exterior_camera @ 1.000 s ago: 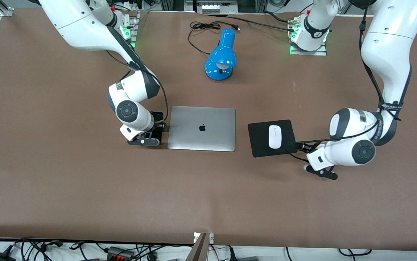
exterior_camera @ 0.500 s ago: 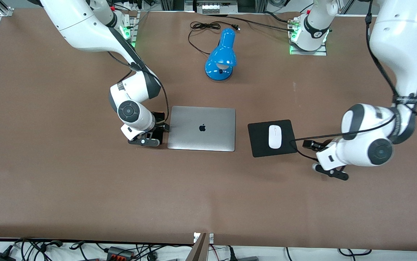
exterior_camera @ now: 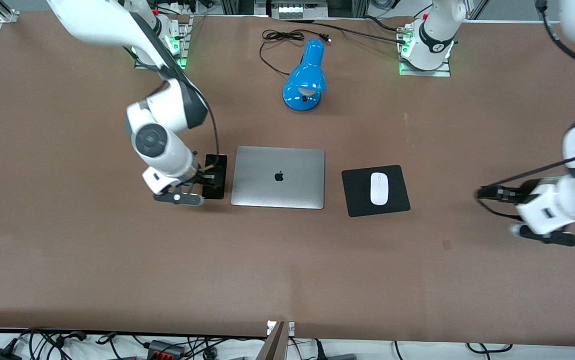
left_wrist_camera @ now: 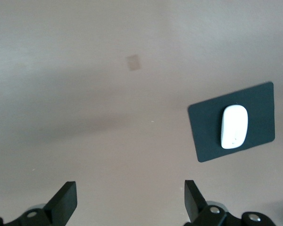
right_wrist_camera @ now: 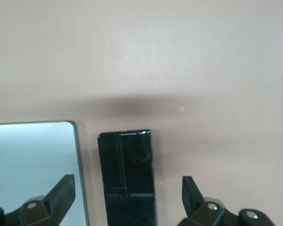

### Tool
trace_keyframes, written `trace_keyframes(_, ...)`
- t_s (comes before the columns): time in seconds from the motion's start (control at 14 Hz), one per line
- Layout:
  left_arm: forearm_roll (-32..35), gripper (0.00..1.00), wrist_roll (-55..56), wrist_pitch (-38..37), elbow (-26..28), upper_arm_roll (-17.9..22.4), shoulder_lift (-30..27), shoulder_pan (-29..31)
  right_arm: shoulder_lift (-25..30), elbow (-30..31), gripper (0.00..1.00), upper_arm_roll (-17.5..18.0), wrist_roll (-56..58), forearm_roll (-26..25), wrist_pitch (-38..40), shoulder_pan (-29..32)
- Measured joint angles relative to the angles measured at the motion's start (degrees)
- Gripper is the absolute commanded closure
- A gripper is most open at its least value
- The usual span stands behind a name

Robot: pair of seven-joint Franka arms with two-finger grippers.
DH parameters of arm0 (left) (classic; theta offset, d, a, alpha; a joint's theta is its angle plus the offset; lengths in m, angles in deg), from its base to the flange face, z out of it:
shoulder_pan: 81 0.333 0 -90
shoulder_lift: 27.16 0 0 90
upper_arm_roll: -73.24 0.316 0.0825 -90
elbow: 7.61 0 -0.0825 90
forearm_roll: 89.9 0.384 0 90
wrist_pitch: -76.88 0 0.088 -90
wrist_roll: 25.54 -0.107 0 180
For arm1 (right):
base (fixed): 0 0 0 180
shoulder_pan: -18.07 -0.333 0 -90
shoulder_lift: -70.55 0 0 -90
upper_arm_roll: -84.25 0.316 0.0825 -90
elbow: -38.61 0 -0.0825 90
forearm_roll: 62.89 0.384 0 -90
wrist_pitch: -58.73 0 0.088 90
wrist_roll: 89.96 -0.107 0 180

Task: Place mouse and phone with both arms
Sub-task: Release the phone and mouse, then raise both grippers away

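Right gripper (exterior_camera: 206, 179): fingers spread wide with nothing between them, lifted well above the phone.
Phone (exterior_camera: 216, 176): lies flat on the table (exterior_camera: 67, 250), just beside the closed laptop (exterior_camera: 278, 177) on the side toward the right arm's end; its long axis runs parallel to the laptop's edge, from nearer to farther from the front camera. In the right wrist view the phone (right_wrist_camera: 127, 176) sits between the two fingertips (right_wrist_camera: 61, 190), untouched.
Left gripper (exterior_camera: 492, 192): fingers apart and empty, up over bare table toward the left arm's end, well apart from the mouse pad (exterior_camera: 357, 200).
Mouse (exterior_camera: 379, 188): rests on the mouse pad, long axis matching the phone's; in the left wrist view the mouse (left_wrist_camera: 234, 126) lies well off from the fingers (left_wrist_camera: 63, 200).
Deciding relation: each item lies on its own arm's side of the laptop; the right gripper is much the closer to its item.
Change from earlier frames: the left arm has pulled away from the pad's edge toward its end of the table; the right arm has lifted and shifted off the phone, uncovering most of it.
Judgement: both items appear placed; both arms appear to be retreating.
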Motion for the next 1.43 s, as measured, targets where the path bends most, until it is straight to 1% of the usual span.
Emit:
trace_keyframes(0.14, -1.43, 0.00, -0.11, 0.41, -0.36, -0.07, -0.83, 2.73, 2.94, -3.86, 0.00, -0.44, 3.57, -0.01, 7.92, 1.35)
trace_keyframes(0.29, -1.66, 0.00, 0.30, 0.20, -0.46, -0.08, -2.83, 3.25, 3.59, -10.38, 0.00, -0.61, 7.84, -0.02, 16.85, 3.27)
trace_keyframes(0.36, -1.66, 0.00, 1.67, -0.44, -0.35, -0.14, -4.23, 3.09, 3.56, -13.56, 0.00, -0.66, 9.98, -0.02, 20.29, 4.32)
trace_keyframes(0.5, -1.49, 0.00, 7.74, -2.49, 0.92, -0.71, -7.14, 2.46, 3.52, -18.74, 0.00, -0.77, 12.56, 0.00, 25.34, 6.70)
trace_keyframes(0.57, -0.57, 0.00, 10.95, -3.96, 1.53, -1.29, -8.50, 1.33, 3.49, -21.23, 0.00, -0.87, 13.34, 0.02, 27.45, 8.02)
trace_keyframes(0.71, 6.13, 0.00, 15.87, -6.59, 2.22, -2.06, -11.22, -3.18, 3.71, -25.78, 0.00, -1.32, 15.65, 0.05, 31.59, 10.23)
trace_keyframes(0.79, 8.89, 0.00, 18.06, -7.35, 2.40, -2.13, -12.37, -5.15, 4.07, -27.24, 0.00, -2.06, 16.64, 0.05, 33.16, 10.83)
trace_keyframes(0.86, 10.24, 0.00, 20.23, -7.75, 2.43, -2.13, -13.39, -6.06, 4.52, -28.04, 0.00, -3.15, 17.74, 0.06, 34.40, 11.42)
trace_keyframes(0.93, 10.50, 0.00, 20.94, -7.96, 2.43, -2.05, -14.10, -5.62, 4.86, -28.59, 0.00, -4.23, 19.95, 0.07, 35.84, 12.45)
trace_keyframes(1.0, 9.92, 0.00, 20.91, -7.97, 2.44, -2.03, -14.50, -4.39, 4.98, -29.38, 0.00, -5.13, 23.04, 0.09, 37.46, 13.82)
trace_keyframes(1.07, 7.71, 0.00, 20.75, -7.93, 2.44, -2.08, -14.75, -3.11, 5.00, -30.42, 0.00, -6.17, 25.84, 0.15, 38.87, 15.01)
trace_keyframes(1.14, 4.64, 0.00, 20.72, -7.91, 2.44, -2.16, -15.07, -2.22, 5.05, -31.43, 0.00, -7.34, 27.73, 0.75, 39.57, 15.89)
trace_keyframes(1.21, 2.92, 0.00, 20.72, -7.92, 2.46, -2.31, -15.50, -1.95, 5.23, -32.12, 0.00, -8.26, 28.45, 1.84, 39.71, 16.22)
trace_keyframes(1.36, 2.36, 0.00, 20.69, -7.92, 2.47, -2.92, -16.40, -2.09, 6.47, -32.64, 0.00, -9.64, 29.26, 3.86, 39.51, 16.12)
trace_keyframes(1.43, 2.36, 0.00, 20.44, -7.92, 2.47, -3.18, -16.70, -2.33, 7.25, -32.63, 0.00, -9.99, 29.76, 4.09, 39.40, 16.10)
